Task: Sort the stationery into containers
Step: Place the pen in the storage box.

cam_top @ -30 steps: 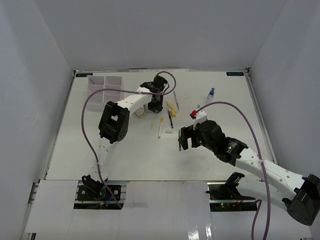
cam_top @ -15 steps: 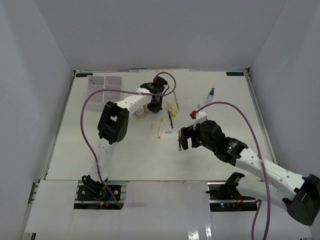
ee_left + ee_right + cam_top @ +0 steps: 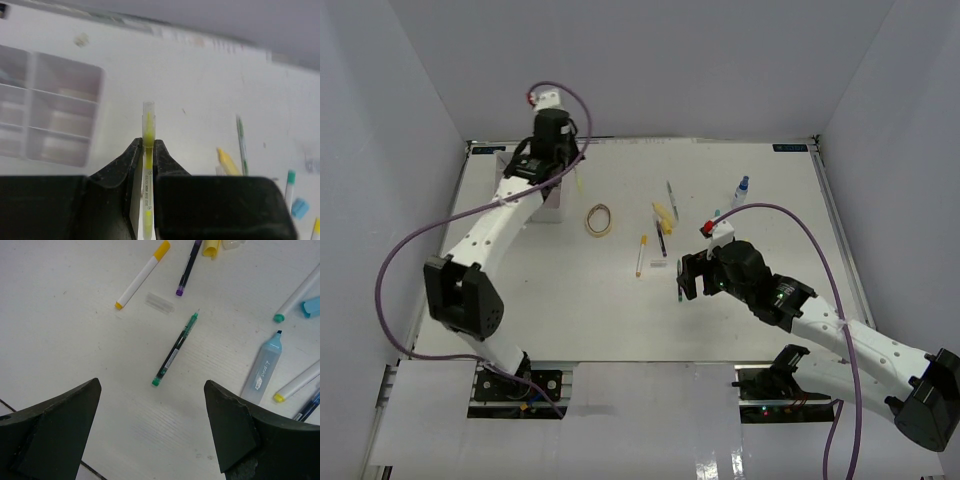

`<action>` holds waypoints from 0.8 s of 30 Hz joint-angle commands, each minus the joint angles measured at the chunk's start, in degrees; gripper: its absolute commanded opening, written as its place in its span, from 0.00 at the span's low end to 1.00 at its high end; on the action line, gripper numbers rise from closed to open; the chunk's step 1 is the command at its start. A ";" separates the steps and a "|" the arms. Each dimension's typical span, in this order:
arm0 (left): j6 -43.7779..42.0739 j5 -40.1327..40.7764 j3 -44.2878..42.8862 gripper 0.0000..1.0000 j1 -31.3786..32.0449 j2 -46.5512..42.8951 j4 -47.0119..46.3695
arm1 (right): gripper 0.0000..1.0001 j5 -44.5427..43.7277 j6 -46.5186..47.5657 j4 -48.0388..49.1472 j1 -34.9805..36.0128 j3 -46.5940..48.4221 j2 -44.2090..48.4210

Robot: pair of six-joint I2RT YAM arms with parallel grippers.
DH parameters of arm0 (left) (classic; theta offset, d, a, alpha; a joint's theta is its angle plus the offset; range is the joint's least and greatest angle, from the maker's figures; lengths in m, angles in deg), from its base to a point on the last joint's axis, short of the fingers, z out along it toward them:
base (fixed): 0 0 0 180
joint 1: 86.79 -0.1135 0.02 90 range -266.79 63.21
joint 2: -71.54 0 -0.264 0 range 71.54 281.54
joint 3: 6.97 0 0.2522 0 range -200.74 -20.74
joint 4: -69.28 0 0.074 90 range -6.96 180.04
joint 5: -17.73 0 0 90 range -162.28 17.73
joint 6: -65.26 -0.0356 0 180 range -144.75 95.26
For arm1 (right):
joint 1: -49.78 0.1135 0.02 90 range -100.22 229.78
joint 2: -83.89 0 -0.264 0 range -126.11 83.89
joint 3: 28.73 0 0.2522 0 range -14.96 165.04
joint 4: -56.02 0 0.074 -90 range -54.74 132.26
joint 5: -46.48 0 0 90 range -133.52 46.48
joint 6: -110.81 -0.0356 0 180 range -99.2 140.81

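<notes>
My left gripper [image 3: 148,143] is shut on a thin yellow pen [image 3: 148,117] whose tip sticks out past the fingers. It hangs above the table just right of the white divided tray [image 3: 60,102]. From above, the left gripper [image 3: 568,172] sits at the tray's [image 3: 553,203] right edge, with the arm covering most of the tray. My right gripper [image 3: 151,385] is open above a green pen [image 3: 175,350] and touches nothing. Beside that pen lie a yellow-capped white marker [image 3: 141,275], a purple-tipped dark pen [image 3: 188,267] and a light blue highlighter [image 3: 263,367].
A tan ring [image 3: 601,219] lies mid-table, right of the tray. A yellow marker [image 3: 664,213], a green-striped pen [image 3: 672,198] and a blue-capped bottle [image 3: 741,190] lie further back. A clear cap [image 3: 160,303] rests near the green pen. White walls close in the table.
The left gripper shut on the yellow pen at the pile, then the arm swung back and left to the tray with it. The right arm has stayed still.
</notes>
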 commanded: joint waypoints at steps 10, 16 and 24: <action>9.59 12.59 19.16 0.08 -20.60 -10.86 -35.52 | 0.90 -0.45 2.26 1.39 -0.22 2.07 -0.68; 13.99 13.82 20.39 0.08 -25.00 -5.59 -42.63 | 0.90 -0.53 3.75 1.65 -0.13 2.51 -2.00; 15.92 14.35 17.05 0.07 -27.55 3.02 -47.47 | 0.90 -0.27 5.33 1.57 -0.22 4.62 -5.07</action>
